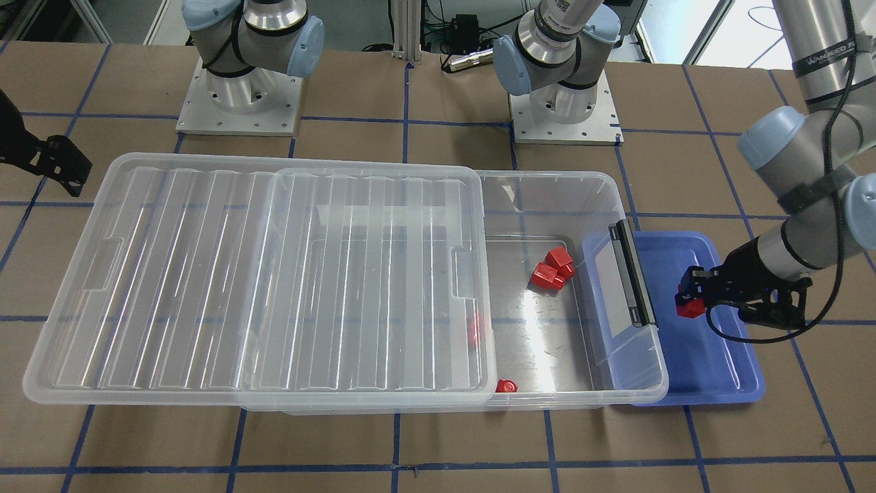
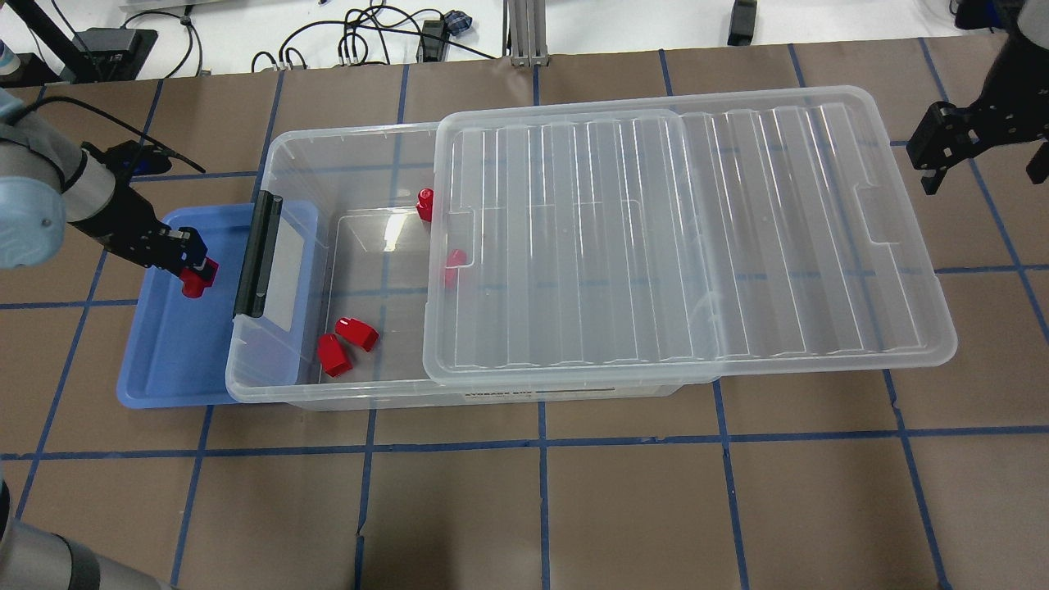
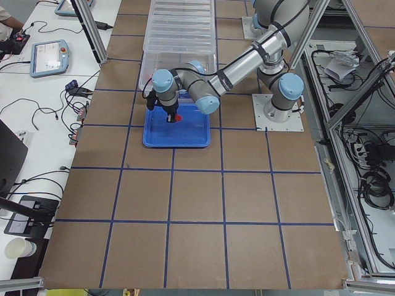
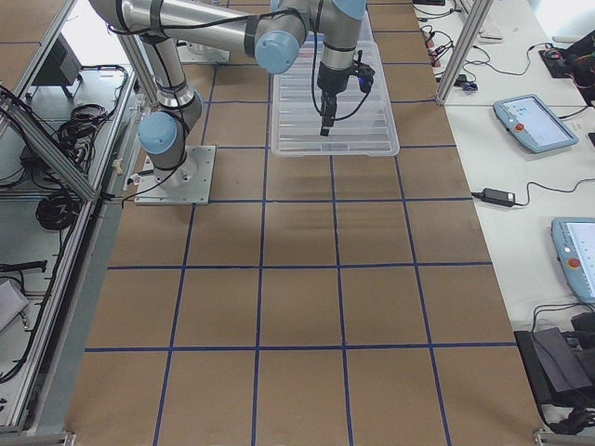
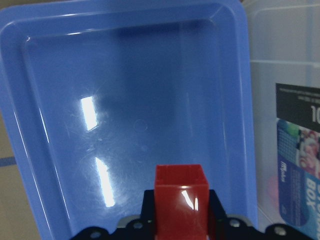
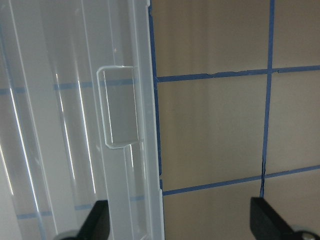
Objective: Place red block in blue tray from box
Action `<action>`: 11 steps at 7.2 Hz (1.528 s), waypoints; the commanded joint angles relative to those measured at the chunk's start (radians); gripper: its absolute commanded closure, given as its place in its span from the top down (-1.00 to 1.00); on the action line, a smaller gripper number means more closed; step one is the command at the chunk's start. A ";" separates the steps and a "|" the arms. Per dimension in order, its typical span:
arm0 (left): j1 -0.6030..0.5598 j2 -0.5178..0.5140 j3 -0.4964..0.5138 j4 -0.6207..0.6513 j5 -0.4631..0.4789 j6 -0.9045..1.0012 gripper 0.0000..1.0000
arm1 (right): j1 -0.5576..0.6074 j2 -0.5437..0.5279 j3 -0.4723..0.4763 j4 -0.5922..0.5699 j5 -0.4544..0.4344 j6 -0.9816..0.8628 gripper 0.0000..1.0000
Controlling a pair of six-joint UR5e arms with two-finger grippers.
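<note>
My left gripper (image 2: pixel 195 274) is shut on a red block (image 5: pixel 179 197) and holds it over the inside of the blue tray (image 2: pixel 164 360), near the end that meets the box. The block also shows in the front view (image 1: pixel 690 307). The box (image 2: pixel 270 385) is a clear bin with its ribbed lid (image 2: pixel 688 238) slid aside, leaving the left end uncovered. Several more red blocks lie on its floor: two together (image 2: pixel 344 344), one at the far wall (image 2: pixel 424 205), and one under the lid's edge (image 2: pixel 453 260). My right gripper (image 2: pixel 942 160) is open and empty beside the lid's far right corner.
The box's black latch bar (image 2: pixel 256 254) overhangs the tray's inner edge. The slid lid sticks out well past the box on the right. The right wrist view shows the lid's rim (image 6: pixel 145 125) next to bare brown table with blue tape lines (image 6: pixel 215 75).
</note>
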 commanded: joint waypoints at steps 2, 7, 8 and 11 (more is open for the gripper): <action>0.006 -0.020 -0.052 0.128 0.007 -0.011 0.98 | -0.001 0.002 0.028 -0.021 0.000 -0.004 1.00; -0.131 0.151 0.293 -0.466 0.013 -0.154 1.00 | -0.006 0.006 0.042 -0.072 0.000 -0.013 1.00; -0.264 0.164 0.307 -0.462 0.093 -0.278 1.00 | -0.012 0.029 0.051 -0.072 0.000 -0.015 1.00; -0.526 0.281 0.354 -0.479 0.156 -0.476 1.00 | -0.073 0.080 0.053 -0.124 0.000 -0.052 1.00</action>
